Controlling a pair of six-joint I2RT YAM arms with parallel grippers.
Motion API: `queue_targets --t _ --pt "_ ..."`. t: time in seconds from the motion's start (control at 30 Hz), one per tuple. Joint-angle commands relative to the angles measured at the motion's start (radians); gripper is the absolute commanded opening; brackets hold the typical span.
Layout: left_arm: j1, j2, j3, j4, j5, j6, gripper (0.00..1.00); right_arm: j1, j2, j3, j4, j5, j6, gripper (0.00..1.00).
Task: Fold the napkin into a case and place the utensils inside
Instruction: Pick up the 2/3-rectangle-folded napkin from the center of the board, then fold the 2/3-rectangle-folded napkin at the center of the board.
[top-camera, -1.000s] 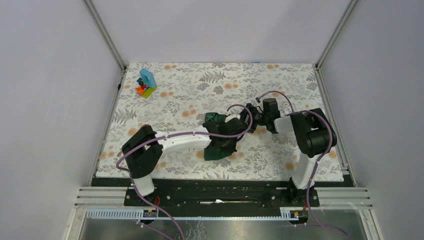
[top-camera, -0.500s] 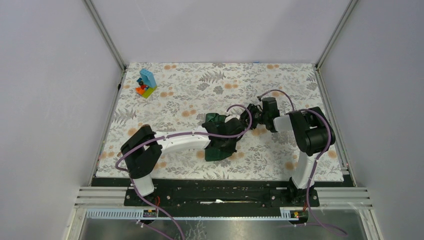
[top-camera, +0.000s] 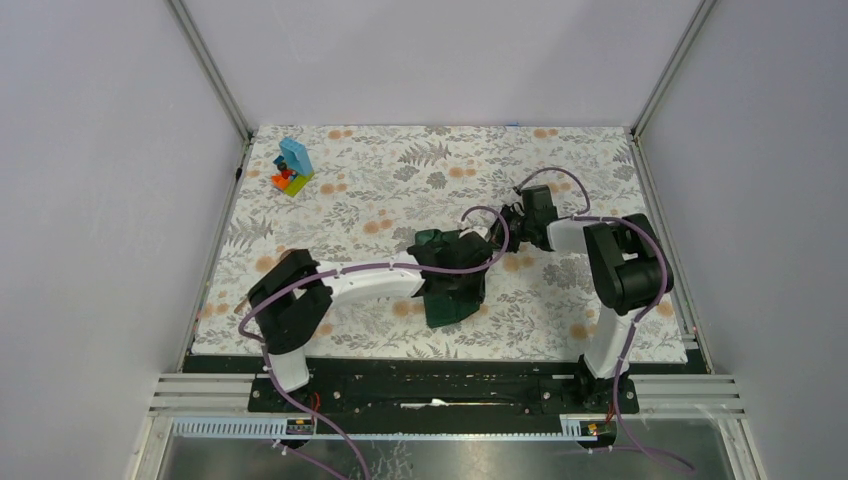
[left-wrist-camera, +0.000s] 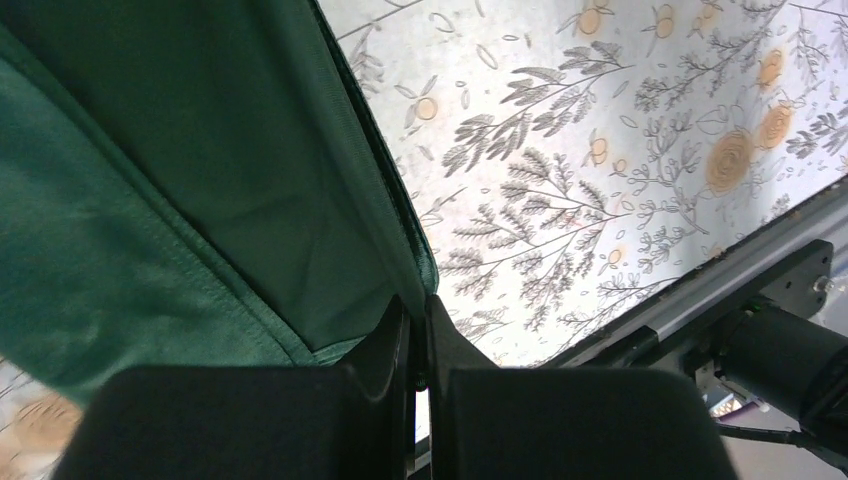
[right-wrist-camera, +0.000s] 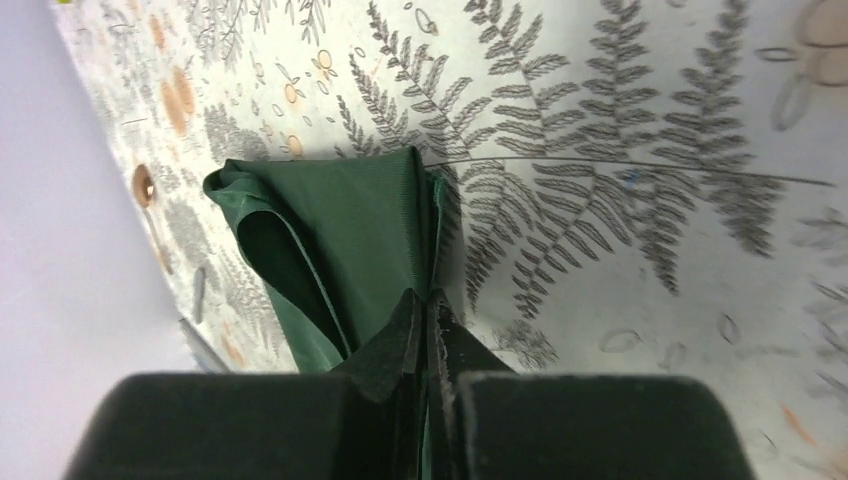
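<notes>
The dark green napkin (top-camera: 448, 308) lies bunched at the middle of the table, partly under my left wrist. My left gripper (top-camera: 462, 280) is shut on a hemmed edge of the napkin (left-wrist-camera: 200, 180), and the cloth runs up and left from the closed jaws of this gripper (left-wrist-camera: 420, 305). My right gripper (top-camera: 503, 240) reaches in from the right. This gripper (right-wrist-camera: 428, 295) is shut on a folded edge of the napkin (right-wrist-camera: 350, 220), which lies in loose layers on the table covering. The case has not taken shape. The utensils are at the left of the table.
A colourful toy block stack (top-camera: 292, 167) stands at the far left of the floral table covering (top-camera: 400, 170). The black rail (left-wrist-camera: 760, 290) at the table's near edge shows close behind the left gripper. Grey walls enclose the table on three sides.
The right gripper has gone from open to shut on the napkin's edge and moved slightly away. The left arm and the napkin have shifted slightly to the right.
</notes>
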Motion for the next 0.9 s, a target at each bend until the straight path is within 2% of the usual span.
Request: queue_targets --t 0.0,0.1,0.3,0.87 --pt "-0.004 0.052 0.034 0.144 0.111 -0.014 0.00 -0.018 -0.126 0.046 -0.214 0.165 -0.154 0.00" --pt "-0.004 0.070 0.034 0.202 0.134 -0.014 0.00 -0.021 -0.173 0.084 -0.343 0.222 -0.230 0.00" --pt "-0.004 0.061 -0.026 0.353 0.207 -0.023 0.00 -0.008 -0.196 0.143 -0.452 0.248 -0.254 0.00" --pt "0.041 -0.165 -0.439 0.732 0.226 -0.077 0.00 0.236 -0.101 0.347 -0.592 0.447 0.050 0.00"
